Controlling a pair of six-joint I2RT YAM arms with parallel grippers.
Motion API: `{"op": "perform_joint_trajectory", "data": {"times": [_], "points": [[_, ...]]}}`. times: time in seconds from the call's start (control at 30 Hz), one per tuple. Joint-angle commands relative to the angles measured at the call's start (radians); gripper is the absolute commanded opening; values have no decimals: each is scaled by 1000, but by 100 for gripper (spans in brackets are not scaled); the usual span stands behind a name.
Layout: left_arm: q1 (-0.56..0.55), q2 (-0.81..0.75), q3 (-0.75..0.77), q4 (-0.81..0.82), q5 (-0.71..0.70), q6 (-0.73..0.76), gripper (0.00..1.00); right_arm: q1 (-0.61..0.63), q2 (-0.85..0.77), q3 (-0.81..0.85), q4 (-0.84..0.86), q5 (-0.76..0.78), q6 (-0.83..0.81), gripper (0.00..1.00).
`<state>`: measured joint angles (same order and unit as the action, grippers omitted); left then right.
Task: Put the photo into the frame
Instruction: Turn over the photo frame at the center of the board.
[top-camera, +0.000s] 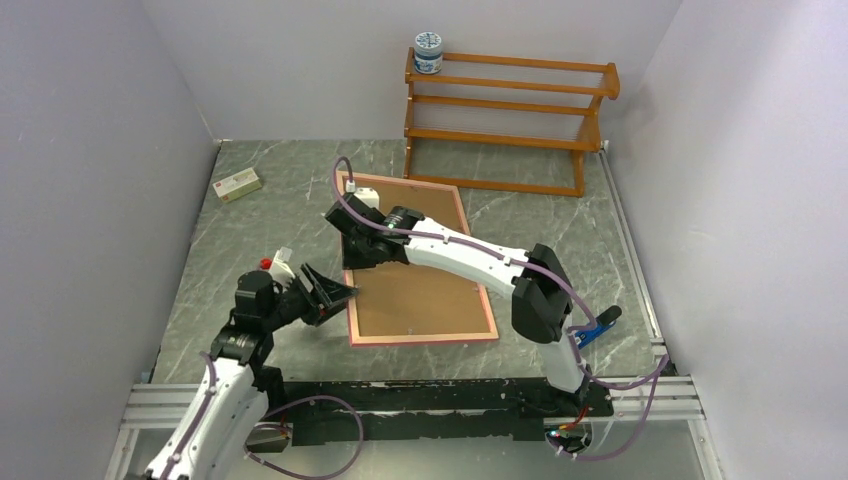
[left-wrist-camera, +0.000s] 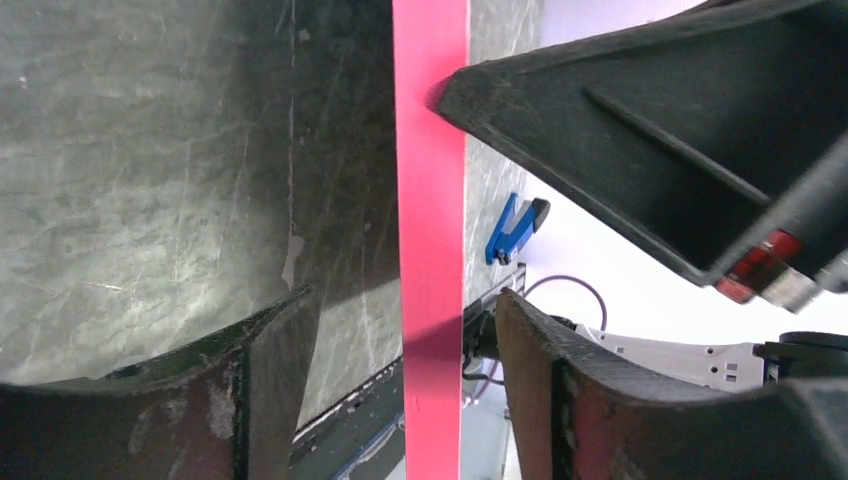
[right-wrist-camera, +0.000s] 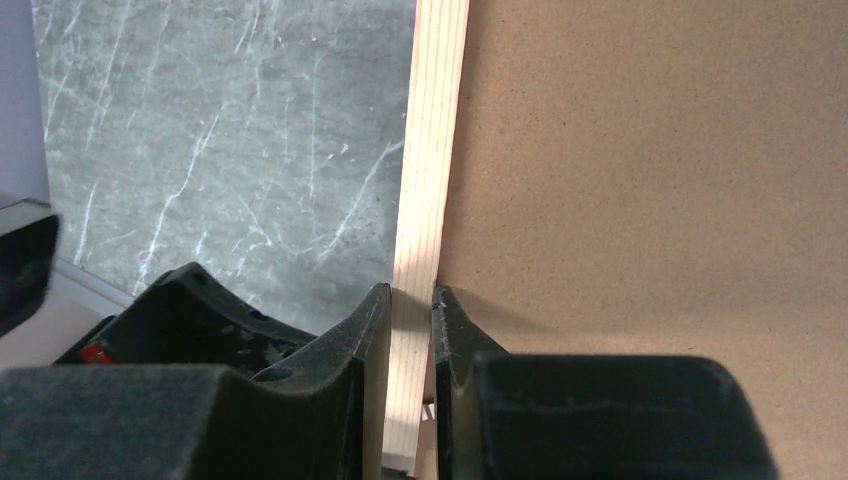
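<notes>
The frame (top-camera: 470, 338) is held back-up with its left side off the table, its pink rim around a brown fibreboard panel (top-camera: 420, 290). My right gripper (top-camera: 365, 247) is shut on the frame's left rail. In the right wrist view its gripper (right-wrist-camera: 410, 295) pinches the pale wood rail (right-wrist-camera: 435, 120) beside the brown panel (right-wrist-camera: 650, 200). My left gripper (top-camera: 340, 292) is at the frame's near-left edge. In the left wrist view its gripper (left-wrist-camera: 408, 300) is open, with the frame's pink rail (left-wrist-camera: 432, 150) between the fingers (left-wrist-camera: 280, 380) and a gap on each side. The photo is not in view.
An orange-brown wooden rack (top-camera: 505, 120) stands at the back with a blue-and-white tin (top-camera: 428, 52) on top. A small box (top-camera: 238, 184) lies at the back left. A blue clip (top-camera: 598, 327) lies at the near right; it also shows in the left wrist view (left-wrist-camera: 515, 228).
</notes>
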<state>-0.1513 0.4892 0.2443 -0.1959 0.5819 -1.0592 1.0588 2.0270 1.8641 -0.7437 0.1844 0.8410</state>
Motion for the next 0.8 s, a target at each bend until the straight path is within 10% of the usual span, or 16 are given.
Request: {"op": "perform_joint_trajectory", "data": {"times": [0.0,0.57,0.77], "points": [[-1,109,16,198,129,4,66,-20,-99,7,97,-1,-5,0],[-1,253,73,331,203,23,42,-48,-154,-50,162,-86,6,0],[-1,299,193,134,221,174,3,-50,-152,-26,117,-79,-21,16]]}}
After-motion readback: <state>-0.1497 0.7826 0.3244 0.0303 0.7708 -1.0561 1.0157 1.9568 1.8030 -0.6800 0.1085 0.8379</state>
